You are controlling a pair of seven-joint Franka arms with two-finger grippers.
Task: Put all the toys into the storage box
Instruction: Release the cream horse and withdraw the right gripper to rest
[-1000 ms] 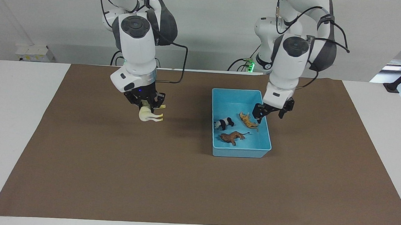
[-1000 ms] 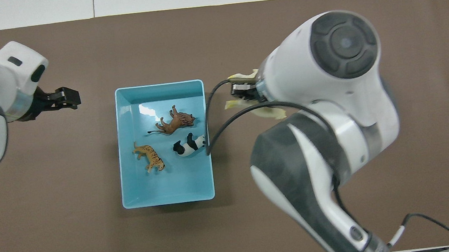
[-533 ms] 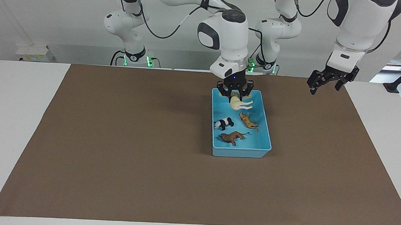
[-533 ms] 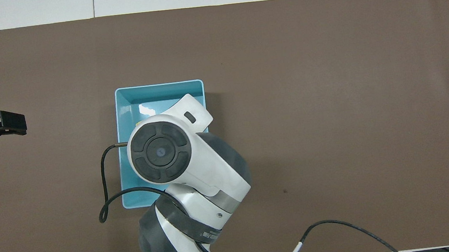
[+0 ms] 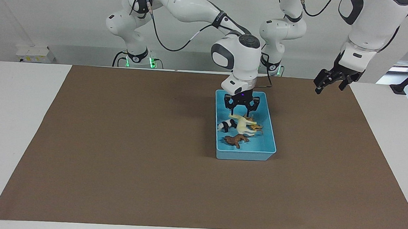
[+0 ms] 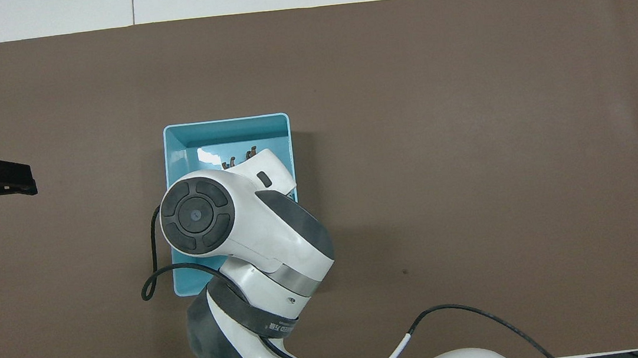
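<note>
Horse [image 5: 243, 124] now lies in the box [image 5: 268, 146], seemingly dropped from the right hand [image 5: 241, 108], fingers spread.

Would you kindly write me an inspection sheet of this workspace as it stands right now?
Surface: white table under a brown mat.
Job's things: storage box holds panda, lion, tiger and horse, the horse lying across its neighbours.
Clutter: nothing seen.
Grippers: right gripper open over the box, just above the horse; left gripper waits raised over the mat's edge at the left arm's end.
Cables: black cable loops off the right arm over the box's edge.
Surroundings: white wall, small white box near the robots.
</note>
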